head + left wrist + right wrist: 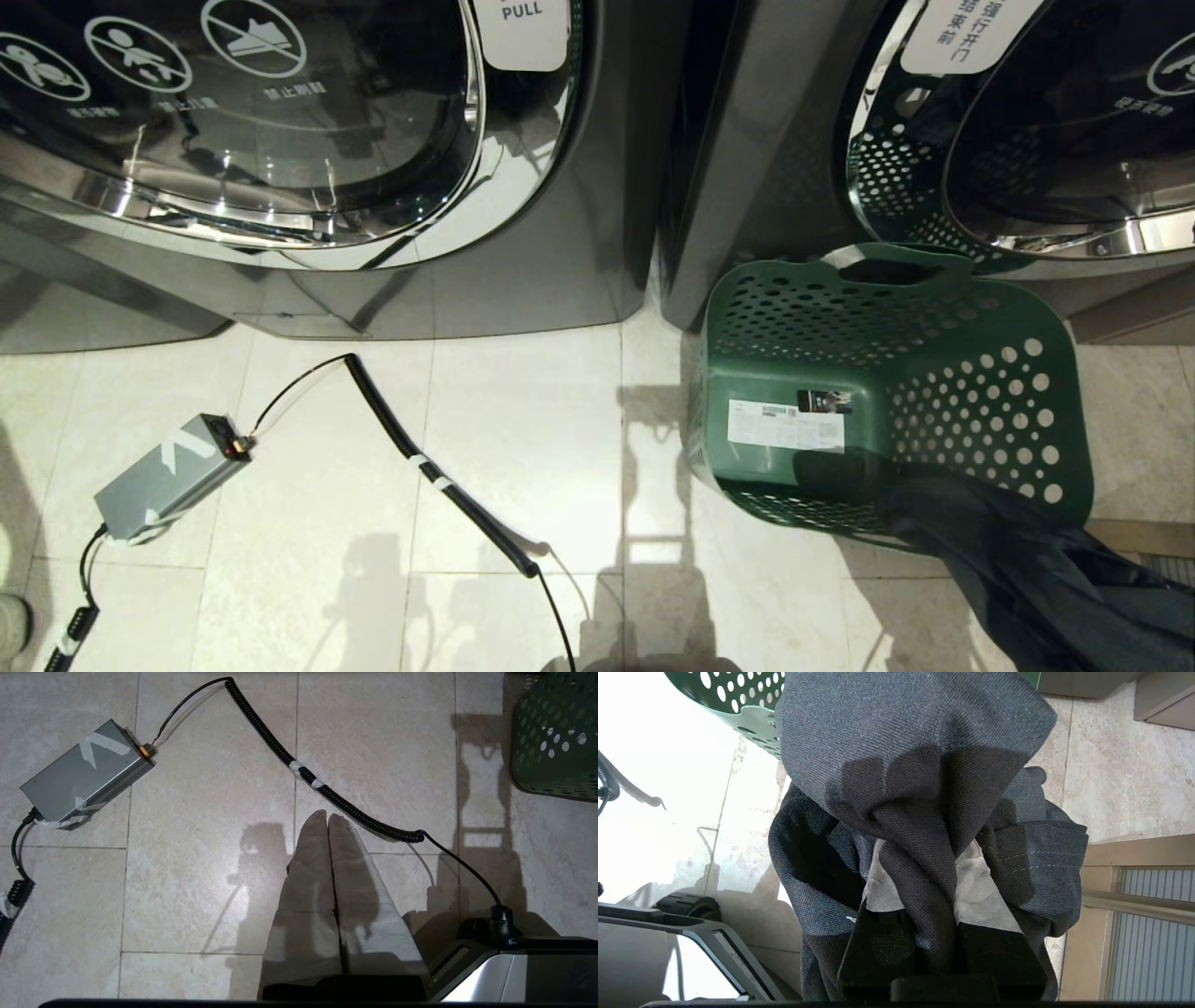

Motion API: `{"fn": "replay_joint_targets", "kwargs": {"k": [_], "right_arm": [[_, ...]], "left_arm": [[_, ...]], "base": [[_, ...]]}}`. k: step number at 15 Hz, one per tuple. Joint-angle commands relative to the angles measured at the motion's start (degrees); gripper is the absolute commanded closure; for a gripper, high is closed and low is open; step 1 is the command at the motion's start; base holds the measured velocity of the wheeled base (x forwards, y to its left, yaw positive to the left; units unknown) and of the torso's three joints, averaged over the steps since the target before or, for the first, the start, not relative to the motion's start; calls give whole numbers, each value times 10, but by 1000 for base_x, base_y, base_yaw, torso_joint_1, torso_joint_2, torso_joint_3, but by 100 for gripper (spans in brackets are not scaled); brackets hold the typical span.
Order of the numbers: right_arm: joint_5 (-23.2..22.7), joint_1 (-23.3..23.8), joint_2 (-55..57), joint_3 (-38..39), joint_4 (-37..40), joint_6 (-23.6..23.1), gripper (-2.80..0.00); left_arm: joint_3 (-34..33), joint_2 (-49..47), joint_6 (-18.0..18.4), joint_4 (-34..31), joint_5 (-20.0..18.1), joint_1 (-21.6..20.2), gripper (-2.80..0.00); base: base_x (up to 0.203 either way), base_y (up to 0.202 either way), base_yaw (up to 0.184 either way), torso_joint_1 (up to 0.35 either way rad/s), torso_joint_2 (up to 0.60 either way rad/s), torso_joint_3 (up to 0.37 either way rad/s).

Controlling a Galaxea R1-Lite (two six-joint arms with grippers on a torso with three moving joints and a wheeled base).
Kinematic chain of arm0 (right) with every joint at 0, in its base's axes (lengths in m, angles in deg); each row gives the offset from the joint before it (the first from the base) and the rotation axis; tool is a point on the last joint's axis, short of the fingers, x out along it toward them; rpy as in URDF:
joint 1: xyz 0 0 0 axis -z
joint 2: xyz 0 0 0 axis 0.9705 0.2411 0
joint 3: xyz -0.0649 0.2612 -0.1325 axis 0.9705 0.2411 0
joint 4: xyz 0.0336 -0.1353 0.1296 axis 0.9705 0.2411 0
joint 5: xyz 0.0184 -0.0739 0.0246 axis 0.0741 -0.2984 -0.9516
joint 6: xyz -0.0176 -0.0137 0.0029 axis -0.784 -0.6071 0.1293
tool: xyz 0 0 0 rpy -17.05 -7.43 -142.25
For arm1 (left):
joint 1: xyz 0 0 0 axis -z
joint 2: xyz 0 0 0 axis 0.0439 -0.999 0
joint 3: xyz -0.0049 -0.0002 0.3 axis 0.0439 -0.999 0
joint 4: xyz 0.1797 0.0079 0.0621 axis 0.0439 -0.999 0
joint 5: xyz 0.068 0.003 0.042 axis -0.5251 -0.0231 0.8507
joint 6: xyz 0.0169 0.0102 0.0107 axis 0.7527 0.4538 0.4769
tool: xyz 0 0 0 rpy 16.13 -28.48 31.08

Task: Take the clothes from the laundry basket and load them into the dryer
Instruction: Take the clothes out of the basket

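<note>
A green perforated laundry basket (887, 392) stands on the tile floor against the right-hand machine (1074, 121). A dark grey garment (1027, 569) trails out over the basket's near rim toward the lower right. In the right wrist view my right gripper (924, 868) is shut on a twisted fold of this garment (915, 765), which drapes over both fingers, with the basket (738, 695) just beyond. My left gripper (327, 816) hangs shut and empty over the floor, left of the basket (556, 742). Both front-loading machines have their round doors shut; the left one (280, 121) carries a PULL label. I cannot tell which is the dryer.
A grey power box (168, 476) and a black coiled cable (429, 467) lie on the tiles left of the basket. The cable runs to my base (514, 970). A wooden sill and floor vent (1148, 933) sit at the right.
</note>
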Motion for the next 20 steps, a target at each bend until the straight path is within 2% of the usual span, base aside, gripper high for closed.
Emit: {"fn": "replay_joint_targets", "kwargs": {"k": [1,7,20], "right_arm": [[0,0,2,0,0,-1,0],[0,0,2,0,0,-1,0],[0,0,2,0,0,-1,0]], "left_arm": [[0,1,0,0,0,0,0],[-1,0,1,0,0,0,0],[0,0,3,-1,-1,0,0]], "base": [[0,0,0,0,0,0],[0,0,0,1,1,24],[0,0,0,2,2,197]]}}
